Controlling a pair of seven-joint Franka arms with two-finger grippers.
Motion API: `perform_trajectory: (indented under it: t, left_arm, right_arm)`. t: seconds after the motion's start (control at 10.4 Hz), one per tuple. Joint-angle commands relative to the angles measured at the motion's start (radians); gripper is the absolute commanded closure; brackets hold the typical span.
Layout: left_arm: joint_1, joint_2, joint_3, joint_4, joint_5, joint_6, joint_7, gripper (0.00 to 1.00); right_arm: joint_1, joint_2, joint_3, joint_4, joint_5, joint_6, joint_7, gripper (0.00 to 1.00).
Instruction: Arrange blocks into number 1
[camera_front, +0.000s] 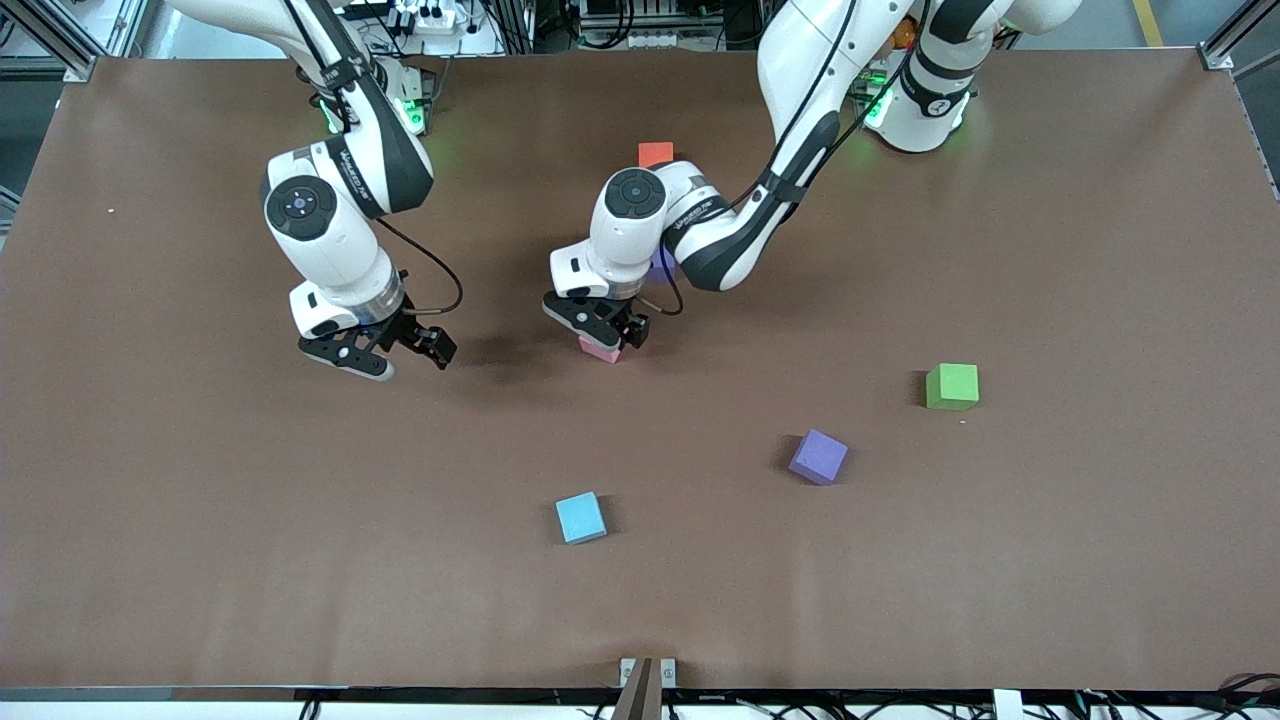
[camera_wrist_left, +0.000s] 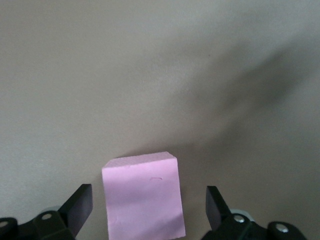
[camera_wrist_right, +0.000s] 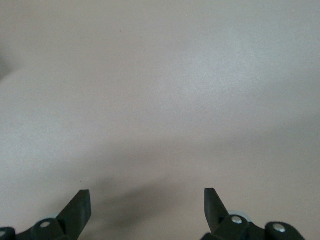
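Brown matting covers the whole counter (camera_front: 1050, 300), and the blocks lie scattered on it rather than in any figure. Taking the front view as a clock face centred on the counter, the left gripper (camera_front: 598, 322) sits low just above centre, its fingers (camera_wrist_left: 80, 205) spread wide with a pink block (camera_wrist_left: 144, 196) standing between them, untouched on either side, resting on the counter. A red-orange block (camera_front: 656, 153) lies toward twelve o'clock, partly hidden by the left arm, and something purplish shows under that arm's wrist, too hidden to name. A purple block (camera_front: 819, 456) lies toward four o'clock, well apart from the pink one. The light-blue cube (camera_front: 581, 517) at six o'clock and the green cube (camera_front: 952, 386) at three o'clock are not part of the figure. The right gripper (camera_front: 385, 350) waits toward nine o'clock over bare counter, fingers apart and empty. By my judgement the number is barely begun, if at all: no column is visible, and most blocks remain to be gathered.
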Motion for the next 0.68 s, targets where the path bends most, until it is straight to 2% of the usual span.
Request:
perform_trajectory:
  t: [0.0, 0.19, 0.29, 0.39, 0.48, 0.58]
  left_arm:
    - [-0.01, 0.029, 0.008, 0.027, 0.023, 0.001, -0.033, 0.0]
    - [-0.01, 0.04, 0.008, 0.027, 0.021, 0.004, -0.034, 0.0]
    - [-0.008, 0.041, 0.008, 0.027, 0.018, 0.006, -0.037, 0.13]
    - [-0.008, 0.041, 0.008, 0.027, 0.018, 0.006, -0.051, 0.52]
    - [-0.008, 0.041, 0.008, 0.027, 0.018, 0.006, -0.071, 0.96]
    - [-0.008, 0.032, 0.008, 0.026, 0.018, 0.006, -0.123, 1.0]
  right_arm:
    - [-0.027, -0.024, 0.013, -0.013, -0.014, -0.005, -0.078, 0.0]
    - [-0.052, -0.026, 0.011, -0.007, -0.014, -0.006, -0.161, 0.0]
    - [-0.052, -0.026, 0.008, 0.001, -0.014, -0.006, -0.184, 0.0]
    - [-0.052, -0.026, 0.008, 0.01, -0.014, -0.009, -0.212, 0.0]
    - [-0.052, -0.023, 0.008, 0.021, -0.014, -0.024, -0.232, 0.02]
    - [-0.052, -0.02, 0.007, 0.03, -0.014, -0.038, -0.237, 0.09]
